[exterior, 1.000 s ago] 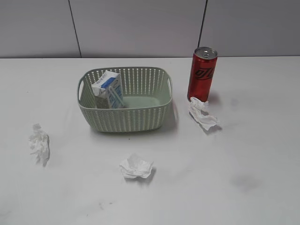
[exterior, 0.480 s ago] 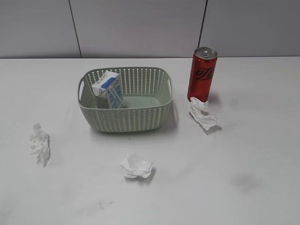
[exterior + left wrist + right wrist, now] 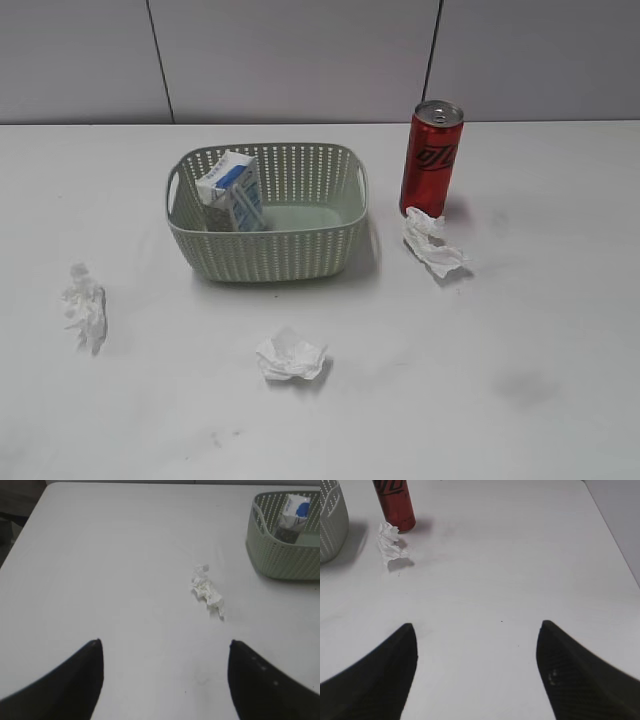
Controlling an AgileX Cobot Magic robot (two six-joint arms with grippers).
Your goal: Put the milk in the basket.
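The milk point(image 3: 232, 191), a small white carton with blue patches, stands tilted inside the left end of the sage-green basket point(image 3: 270, 252). Both also show at the top right of the left wrist view: milk point(image 3: 295, 511), basket point(image 3: 280, 560). A corner of the basket point(image 3: 330, 525) shows in the right wrist view. My left gripper point(image 3: 165, 642) is open and empty above bare table, far from the basket. My right gripper point(image 3: 476, 625) is open and empty above bare table. Neither gripper shows in the exterior view.
A red can point(image 3: 431, 158) stands right of the basket, with a crumpled tissue point(image 3: 432, 243) in front of it. Other tissues lie at the left point(image 3: 85, 305) and front centre point(image 3: 290, 357). The table's left edge point(image 3: 20, 535) and right edge point(image 3: 615, 535) show.
Nothing has moved.
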